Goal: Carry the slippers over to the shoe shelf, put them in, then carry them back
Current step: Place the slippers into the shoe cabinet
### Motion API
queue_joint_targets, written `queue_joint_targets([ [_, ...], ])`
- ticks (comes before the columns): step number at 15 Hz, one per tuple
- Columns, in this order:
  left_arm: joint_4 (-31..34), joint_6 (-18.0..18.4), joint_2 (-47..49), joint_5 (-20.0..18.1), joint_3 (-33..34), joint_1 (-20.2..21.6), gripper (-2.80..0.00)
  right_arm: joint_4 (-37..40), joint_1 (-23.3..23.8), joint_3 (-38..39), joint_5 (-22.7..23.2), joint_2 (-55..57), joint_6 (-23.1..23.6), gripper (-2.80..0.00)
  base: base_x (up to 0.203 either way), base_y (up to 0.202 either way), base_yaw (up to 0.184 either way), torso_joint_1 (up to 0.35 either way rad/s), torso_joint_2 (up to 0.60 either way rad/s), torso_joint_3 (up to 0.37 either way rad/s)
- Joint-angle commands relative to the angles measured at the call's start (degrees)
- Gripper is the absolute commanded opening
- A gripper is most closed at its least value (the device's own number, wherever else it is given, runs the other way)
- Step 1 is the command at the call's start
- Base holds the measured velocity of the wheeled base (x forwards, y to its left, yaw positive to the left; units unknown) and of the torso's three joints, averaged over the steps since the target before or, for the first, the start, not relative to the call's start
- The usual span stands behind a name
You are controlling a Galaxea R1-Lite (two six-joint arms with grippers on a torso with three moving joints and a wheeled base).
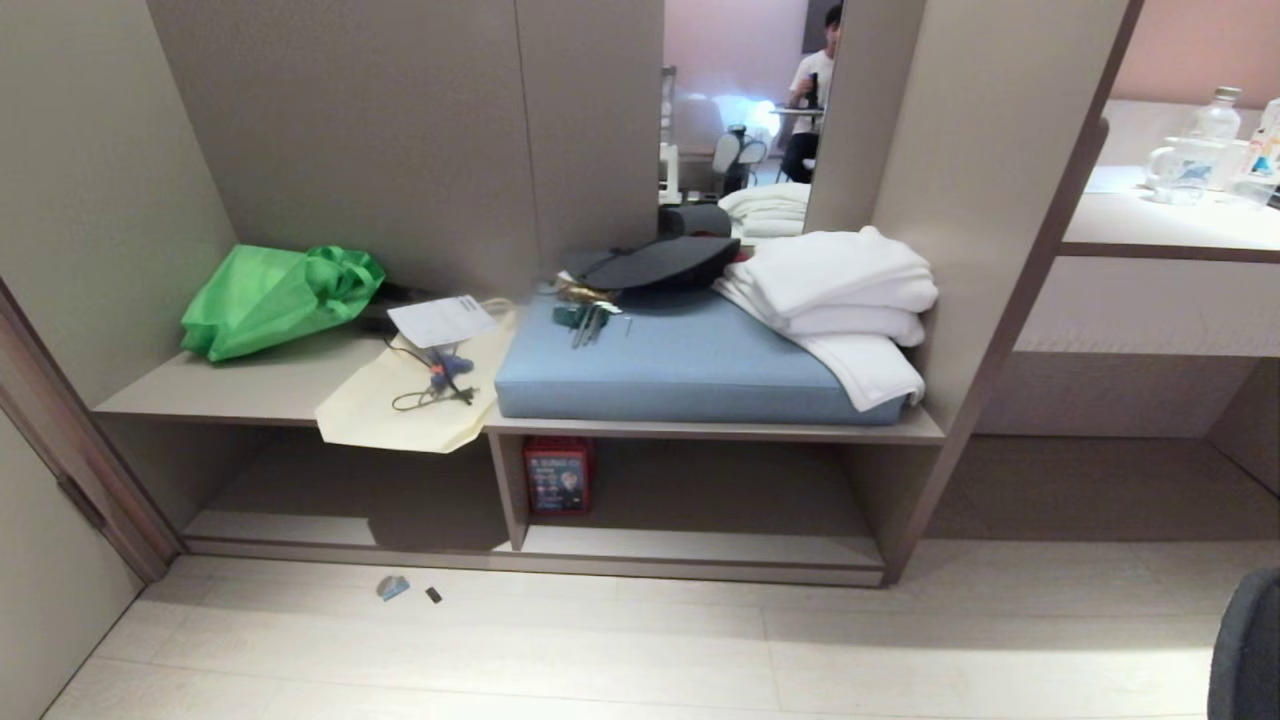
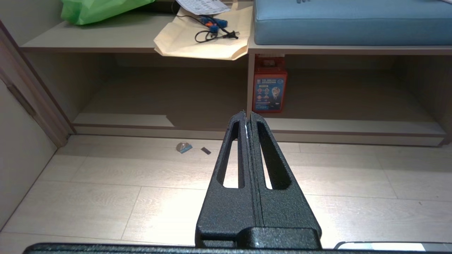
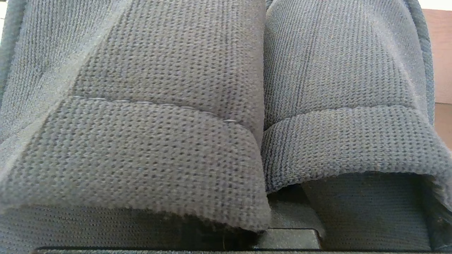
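We see a green bag (image 1: 275, 297), blue cushion (image 1: 680, 370), folded white towels (image 1: 840, 295), cream bag (image 1: 420, 400) and red box (image 1: 557, 476).

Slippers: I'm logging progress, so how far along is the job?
Done: the slippers are picked up, filling the right wrist view, right gripper shut on them. In hand: carrying; the shelf lies ahead, its cubbies without slippers. Left: putting them in, then bringing them back.

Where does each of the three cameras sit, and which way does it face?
Head: high, facing down at the shoe shelf; no arm shows.
Left wrist: low, facing the shelf past the shut left gripper.
Right wrist: faces the slippers filling the frame.
Shared by head and left wrist: blue cushion, red box.
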State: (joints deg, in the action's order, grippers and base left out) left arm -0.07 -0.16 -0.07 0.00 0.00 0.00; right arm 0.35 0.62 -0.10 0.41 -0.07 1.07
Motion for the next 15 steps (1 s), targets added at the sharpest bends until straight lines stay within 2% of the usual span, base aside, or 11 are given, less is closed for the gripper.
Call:
queue_joint_targets([
  [1, -0.01, -0.02, 0.03, 0.0, 0.0, 0.0, -2.8, 0.0, -0.01, 0.01, -0.06, 0.07, -0.02, -2.8, 0.0, 0.0, 0.0, 0.002, 0.0, -0.029],
  [15, -0.01, -0.02, -0.01, 0.0, 0.0, 0.0, -2.8, 0.0, -0.01, 0.02, -0.06, 0.07, -0.02, -2.8, 0.0, 0.0, 0.0, 0.003, 0.0, -0.186],
])
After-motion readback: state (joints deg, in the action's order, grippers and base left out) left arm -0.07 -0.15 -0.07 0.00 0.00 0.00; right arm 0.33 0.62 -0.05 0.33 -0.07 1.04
